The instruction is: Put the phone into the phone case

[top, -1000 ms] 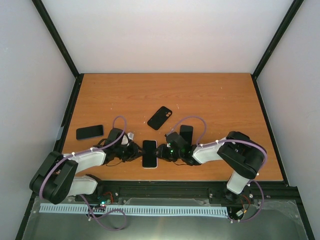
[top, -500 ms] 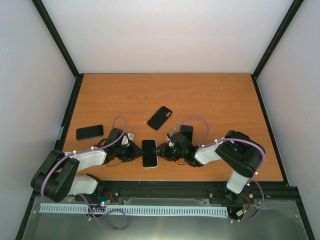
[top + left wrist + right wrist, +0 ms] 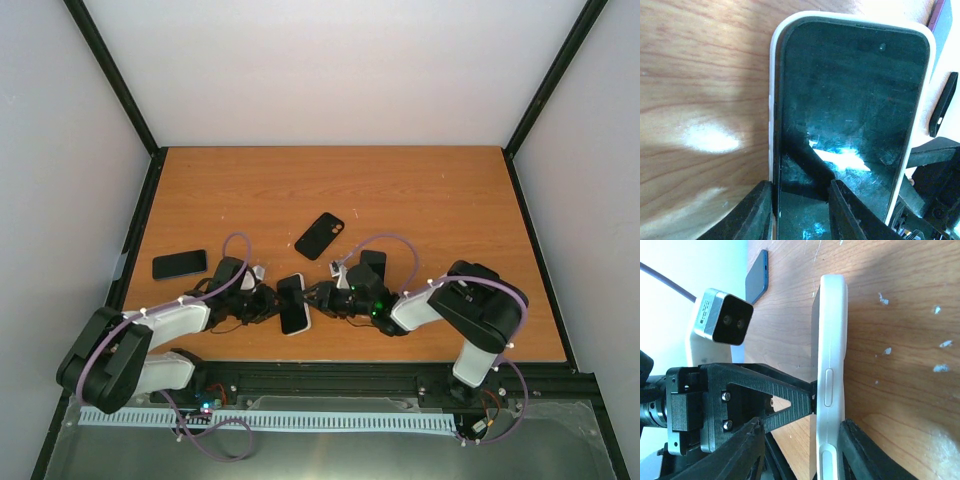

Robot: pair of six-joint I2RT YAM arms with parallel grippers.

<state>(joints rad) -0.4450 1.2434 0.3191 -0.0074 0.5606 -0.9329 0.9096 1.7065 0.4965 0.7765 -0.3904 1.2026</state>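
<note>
A dark-screened phone (image 3: 292, 305) lies inside a white case, tilted, on the wooden table between my two grippers. The left wrist view shows its screen (image 3: 850, 100) framed by the white rim (image 3: 773, 100). In the right wrist view it is edge-on, with the white case side (image 3: 832, 340) next to the dark phone edge (image 3: 815, 330). My left gripper (image 3: 268, 300) (image 3: 800, 184) has its jaws partly apart, with the tips against the screen near one long edge. My right gripper (image 3: 318, 297) (image 3: 801, 424) is open around the opposite long edge, with one finger (image 3: 860, 450) against the case's back.
An empty black phone case (image 3: 320, 235) lies further back at mid-table. A black phone (image 3: 179, 264) lies at the left, also visible in the right wrist view (image 3: 757, 277). Another black phone (image 3: 373, 262) lies just behind the right gripper, seen edge-on in the left wrist view (image 3: 942, 107).
The cased phone has turned and shifted slightly left. My right gripper has moved left and a little back against it. My left arm has hardly moved.
</note>
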